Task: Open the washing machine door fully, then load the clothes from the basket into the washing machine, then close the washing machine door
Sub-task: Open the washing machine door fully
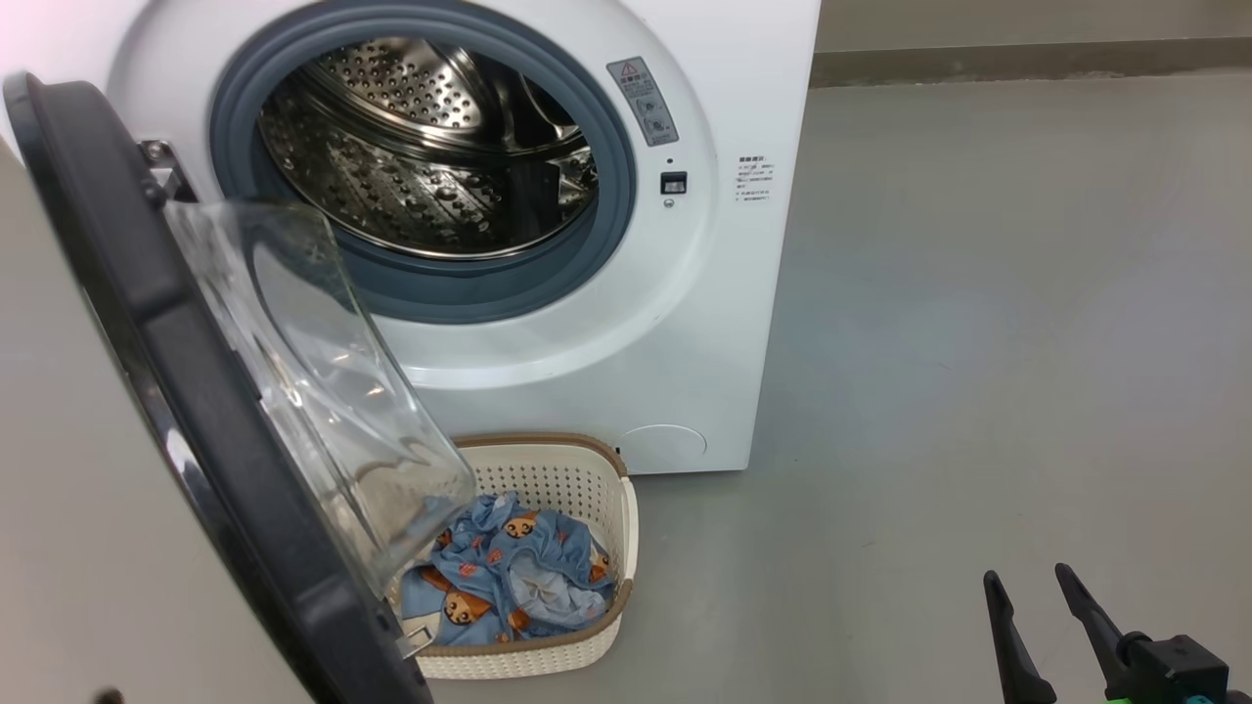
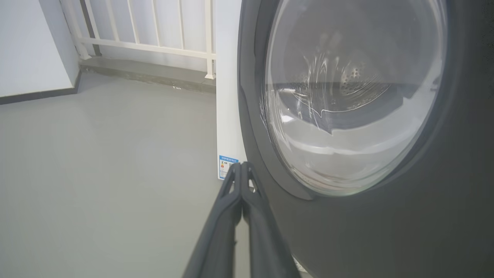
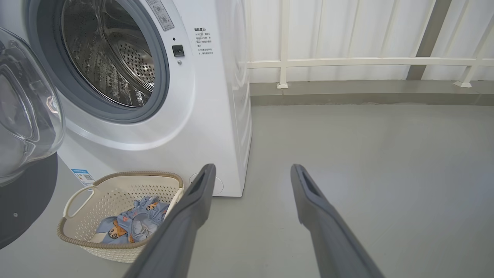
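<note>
a plain grey floor (image 1: 978, 342) runs back to a low ledge in the head view, and the washing machine (image 1: 587, 372) stands on it. the washing machine door (image 1: 210, 420) is swung out toward the camera, and the steel drum (image 1: 421, 166) looks empty. the basket (image 1: 528, 665) sits just in front of the machine, partly under the door's glass bowl, with the clothes (image 1: 509, 567) heaped inside. the right gripper (image 1: 1027, 577) hangs at the lower right, fingers apart and empty.

in the left wrist view the left gripper (image 2: 241, 165) has its fingers pressed together on nothing, just beside the door's outer black rim. whether they touch it cannot be told.

in the right wrist view the right gripper's fingers stand wide over bare floor, well apart from the basket. the opening step looks to be in hand. the next move probably calls for nudging the door wider, clear of the basket, before reaching down for the cloth.
</note>
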Controlling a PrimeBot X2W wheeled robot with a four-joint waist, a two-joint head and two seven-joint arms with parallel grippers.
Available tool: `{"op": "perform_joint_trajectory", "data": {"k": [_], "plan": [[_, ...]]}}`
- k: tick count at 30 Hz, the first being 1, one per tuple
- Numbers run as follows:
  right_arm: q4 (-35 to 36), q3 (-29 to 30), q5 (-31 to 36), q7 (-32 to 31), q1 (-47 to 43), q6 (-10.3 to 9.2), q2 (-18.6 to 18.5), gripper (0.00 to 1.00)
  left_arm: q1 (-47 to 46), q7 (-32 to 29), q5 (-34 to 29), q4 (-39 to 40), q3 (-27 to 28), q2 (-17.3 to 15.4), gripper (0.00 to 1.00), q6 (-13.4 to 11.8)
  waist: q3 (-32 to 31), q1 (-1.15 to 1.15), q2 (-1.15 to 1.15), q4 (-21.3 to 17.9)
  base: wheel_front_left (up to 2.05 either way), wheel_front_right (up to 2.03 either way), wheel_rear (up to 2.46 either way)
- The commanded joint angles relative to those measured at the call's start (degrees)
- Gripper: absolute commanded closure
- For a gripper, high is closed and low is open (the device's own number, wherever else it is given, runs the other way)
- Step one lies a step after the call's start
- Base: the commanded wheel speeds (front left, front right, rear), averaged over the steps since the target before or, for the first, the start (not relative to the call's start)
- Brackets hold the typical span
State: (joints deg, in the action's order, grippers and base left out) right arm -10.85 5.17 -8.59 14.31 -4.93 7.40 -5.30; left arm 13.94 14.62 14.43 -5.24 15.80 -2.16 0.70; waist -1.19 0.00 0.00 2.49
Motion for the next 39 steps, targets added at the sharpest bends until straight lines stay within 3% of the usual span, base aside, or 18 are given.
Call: {"op": "perform_joint_trajectory", "data": {"k": [1,9,15,19,24,27,32,39], "plan": [[1.5,-1.0,0.2,0.7,0.5,0.09,-0.7,0.00,-2.7,0.4,-0.1,3.0,2.4,-0.7,1.00,-0.8,0.0,0.00,0.00,0.1,0.00,0.00,0.00],[1.5,-0.9,0.2,0.7,0.1,0.09,-0.4,0.00,-5.3,0.4,-1.7,23.8,0.2,-0.7,1.00,-7.0,-0.4,0.00,0.00,1.1,0.00,0.00,0.00],[1.4,-1.0,0.2,0.7,0.1,0.09,-0.3,0.00,-6.6,0.4,-5.4,37.5,-7.4,-0.7,1.00,-6.6,-0.5,0.00,0.00,1.6,0.00,0.00,0.00],[1.3,-1.1,0.0,0.7,0.0,0.09,-0.1,0.00,-7.0,-1.4,-5.6,41.6,-16.3,-0.7,1.00,-4.9,-0.6,0.00,0.00,1.8,0.00,0.00,0.00],[1.2,-1.2,-0.2,0.7,0.1,0.09,0.1,0.00,-6.5,-5.0,-3.2,38.3,-28.0,-0.7,1.00,-3.7,-0.3,0.00,0.00,2.0,0.00,0.00,0.00],[1.0,-1.6,-0.5,0.7,0.2,0.09,0.2,0.00,-5.7,-6.5,-1.8,32.8,-31.6,-0.7,1.00,-4.0,-0.2,0.00,0.00,1.8,0.00,0.00,0.00],[1.0,-1.5,-0.6,0.7,0.2,0.09,0.2,0.00,-5.1,-7.5,-0.2,26.6,-32.9,-0.7,1.00,-5.3,0.2,0.00,0.00,1.8,0.00,0.00,0.00],[1.0,-0.9,-0.5,0.7,-0.4,0.09,0.1,0.00,-4.1,-8.8,-0.5,24.8,-32.2,-0.9,1.00,-7.3,0.6,0.00,0.00,2.4,0.00,0.00,0.00]]}}
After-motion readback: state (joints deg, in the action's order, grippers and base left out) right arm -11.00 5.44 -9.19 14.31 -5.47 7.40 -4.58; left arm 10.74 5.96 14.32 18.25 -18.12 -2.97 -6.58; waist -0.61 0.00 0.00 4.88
